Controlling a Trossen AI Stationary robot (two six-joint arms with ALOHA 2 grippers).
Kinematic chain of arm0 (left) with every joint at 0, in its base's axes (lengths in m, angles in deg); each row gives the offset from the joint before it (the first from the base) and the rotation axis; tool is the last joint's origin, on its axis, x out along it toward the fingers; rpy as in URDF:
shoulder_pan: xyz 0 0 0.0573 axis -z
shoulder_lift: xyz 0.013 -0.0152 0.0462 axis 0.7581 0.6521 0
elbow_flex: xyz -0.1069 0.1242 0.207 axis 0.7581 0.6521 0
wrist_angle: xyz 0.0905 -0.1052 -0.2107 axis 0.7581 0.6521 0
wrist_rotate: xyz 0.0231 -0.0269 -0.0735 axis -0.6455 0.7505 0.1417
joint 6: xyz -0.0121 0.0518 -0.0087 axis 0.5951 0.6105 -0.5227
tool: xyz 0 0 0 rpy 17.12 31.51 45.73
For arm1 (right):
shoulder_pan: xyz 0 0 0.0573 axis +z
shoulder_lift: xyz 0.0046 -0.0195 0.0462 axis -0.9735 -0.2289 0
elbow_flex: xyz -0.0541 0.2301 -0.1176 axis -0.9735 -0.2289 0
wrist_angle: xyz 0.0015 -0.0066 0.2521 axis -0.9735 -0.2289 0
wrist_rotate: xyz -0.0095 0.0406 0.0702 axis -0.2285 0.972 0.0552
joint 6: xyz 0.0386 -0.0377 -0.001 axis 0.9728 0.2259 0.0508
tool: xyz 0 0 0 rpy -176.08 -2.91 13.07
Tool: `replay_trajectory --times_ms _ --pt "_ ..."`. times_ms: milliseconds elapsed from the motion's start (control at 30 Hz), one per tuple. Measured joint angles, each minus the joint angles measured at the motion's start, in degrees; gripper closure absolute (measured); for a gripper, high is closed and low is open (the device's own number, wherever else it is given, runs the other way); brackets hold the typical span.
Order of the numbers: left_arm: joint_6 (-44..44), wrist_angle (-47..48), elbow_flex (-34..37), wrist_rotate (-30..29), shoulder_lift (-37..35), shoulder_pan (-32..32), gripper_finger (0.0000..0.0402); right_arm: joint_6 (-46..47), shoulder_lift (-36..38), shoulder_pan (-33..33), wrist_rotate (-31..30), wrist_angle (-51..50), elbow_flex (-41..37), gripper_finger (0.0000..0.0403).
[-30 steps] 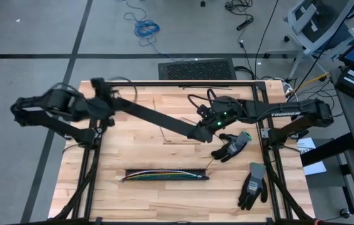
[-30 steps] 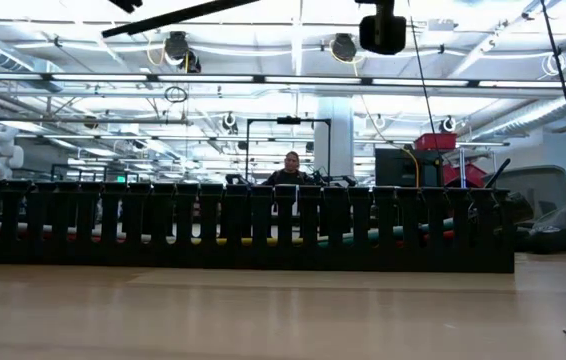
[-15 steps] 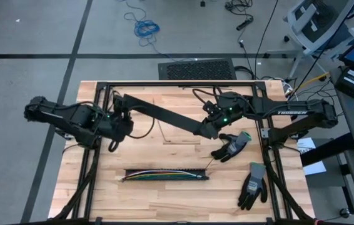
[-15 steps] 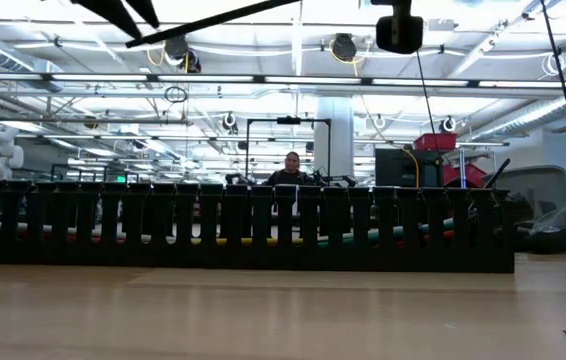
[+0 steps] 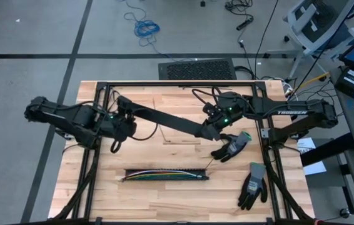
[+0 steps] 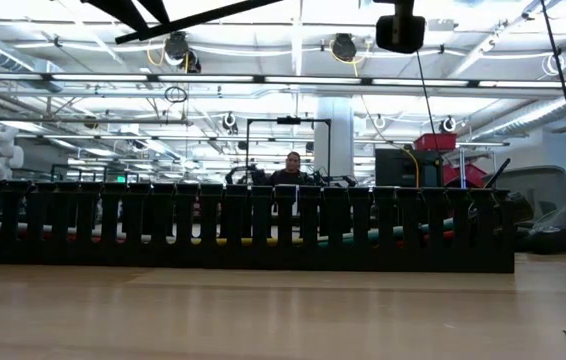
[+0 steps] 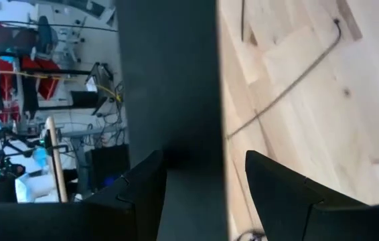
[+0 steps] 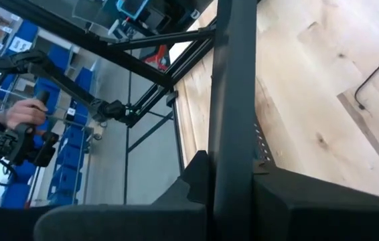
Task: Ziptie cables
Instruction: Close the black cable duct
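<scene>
- You have the cables [image 5: 164, 175], a thin multicoloured bundle, lying in the black slotted strip [image 5: 192, 177] toward 6 o'clock on the wooden table [image 5: 164, 200]; neither arm touches them.
- Your left gripper [image 5: 116, 139] hangs at about 9 o'clock, well apart from the strip. Its fingers [image 7: 283, 191] stand apart, and a long flat black bar [image 7: 173, 87] runs up between them in the left wrist view.
- Your right gripper [image 5: 209, 128] sits just right of centre with its fingers [image 8: 196, 177] pinched on the same bar, which spans the table between both arms.
- A grey-and-black work glove [image 5: 231, 147] lies just beside the right gripper at 4 o'clock; a second glove [image 5: 252, 185] lies nearer the 5 o'clock corner.
- A thin dark wire [image 7: 290, 87], bent at one end, lies on the bare planks near centre.
- From table height, the strip [image 6: 238, 228] is a comb-like wall of square teeth, with colour showing through its slots.
</scene>
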Motion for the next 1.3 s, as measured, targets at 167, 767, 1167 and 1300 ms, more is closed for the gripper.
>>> replay_trajectory --times_ms 167,767,1167,1300 --pt "-0.1 -0.6 -0.2 0.2 0.4 0.2 0.0201 -1.9 0.0 0.0 0.4 -3.2 0.1 0.0402" --pt "-13.0 18.3 -0.3 -4.3 -3.0 1.2 0.0201 -2.3 10.7 0.0 -11.4 -17.2 -0.6 0.0400" --pt "-11.7 18.0 -0.3 -10.1 -3.9 1.2 0.0201 21.1 14.2 4.6 -8.2 36.1 -27.1 0.0401" --pt "-12.0 16.6 -0.3 -11.1 -3.8 1.2 0.0201 23.8 14.4 7.2 -10.0 38.8 -30.5 0.0402"
